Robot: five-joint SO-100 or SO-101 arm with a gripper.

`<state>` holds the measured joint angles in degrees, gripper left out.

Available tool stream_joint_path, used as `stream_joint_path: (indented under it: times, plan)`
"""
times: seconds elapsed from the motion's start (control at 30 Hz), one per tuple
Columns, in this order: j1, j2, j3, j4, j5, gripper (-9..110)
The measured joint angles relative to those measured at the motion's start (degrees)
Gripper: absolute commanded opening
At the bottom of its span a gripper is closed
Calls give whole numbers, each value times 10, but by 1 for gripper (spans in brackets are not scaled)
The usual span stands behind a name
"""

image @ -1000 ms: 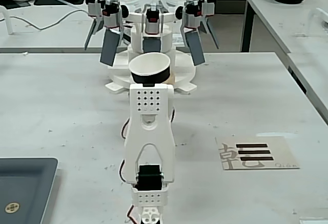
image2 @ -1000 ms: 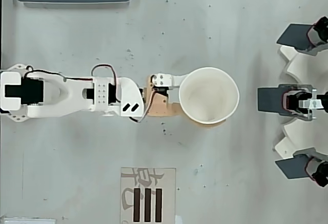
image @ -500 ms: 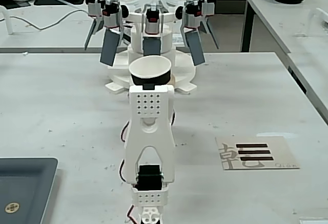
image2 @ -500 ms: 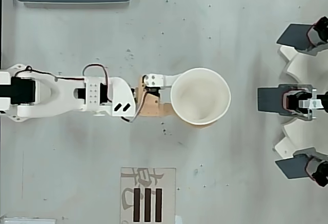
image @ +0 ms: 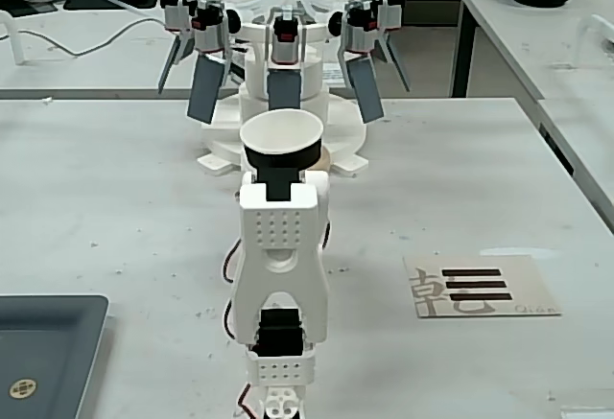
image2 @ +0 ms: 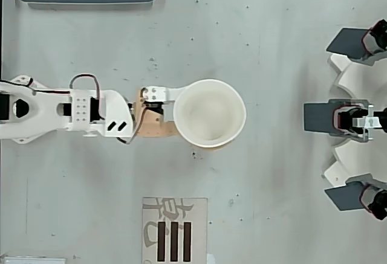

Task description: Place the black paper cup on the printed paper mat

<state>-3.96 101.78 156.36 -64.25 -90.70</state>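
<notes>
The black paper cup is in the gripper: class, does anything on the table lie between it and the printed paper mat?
Nothing visible does. In the overhead view, only bare table separates the black paper cup, held by the gripper, from the printed paper mat.

one black paper cup (image2: 209,113), one printed paper mat (image2: 174,229)

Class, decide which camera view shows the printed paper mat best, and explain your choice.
The fixed view: the whole printed paper mat shows on the table, with its three dark bars, the character and the small text. In the overhead view the mat sits at the bottom edge and is partly cut off.
</notes>
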Motion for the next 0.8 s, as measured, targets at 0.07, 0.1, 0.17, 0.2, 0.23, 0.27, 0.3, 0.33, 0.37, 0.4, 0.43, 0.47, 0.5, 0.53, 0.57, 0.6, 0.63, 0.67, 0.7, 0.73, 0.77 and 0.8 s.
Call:
stream_joint_path:
  times: [0.07, 0.1, 0.17, 0.2, 0.23, 0.27, 0.3, 0.33, 0.37, 0.4, 0.43, 0.47, 0.5, 0.53, 0.57, 0.6, 0.63, 0.67, 0.7, 0.73, 0.77, 0.8]
  plan:
    - [0, 25, 30, 0, 0, 7]
    - [0, 37, 42, 0, 0, 7]
    - [0, 61, 68, 0, 0, 7]
    - [0, 72, 80, 0, 0, 7]
    - [0, 82, 91, 0, 0, 7]
    - [0, 92, 104, 0, 0, 7]
    - [0, 99, 111, 0, 0, 7]
    - [0, 108, 119, 0, 0, 7]
    - [0, 116, 127, -2, 2, 7]
    - [1, 123, 135, -4, 4, 7]
    - [4, 128, 142, -6, 5, 7]
    - [9, 135, 150, -8, 8, 7]
    - [12, 142, 159, -11, 11, 7]
    - [15, 148, 167, -11, 11, 7]
    - [18, 152, 173, -11, 12, 7]
    - [20, 156, 178, -11, 13, 7]
    - [22, 161, 182, -11, 13, 7]
    - [25, 164, 184, -11, 14, 7]
    - [27, 167, 184, -12, 14, 7]
    - [29, 171, 184, -14, 14, 8]
    - [33, 174, 186, -16, 14, 8]
    - [40, 179, 190, -16, 14, 8]
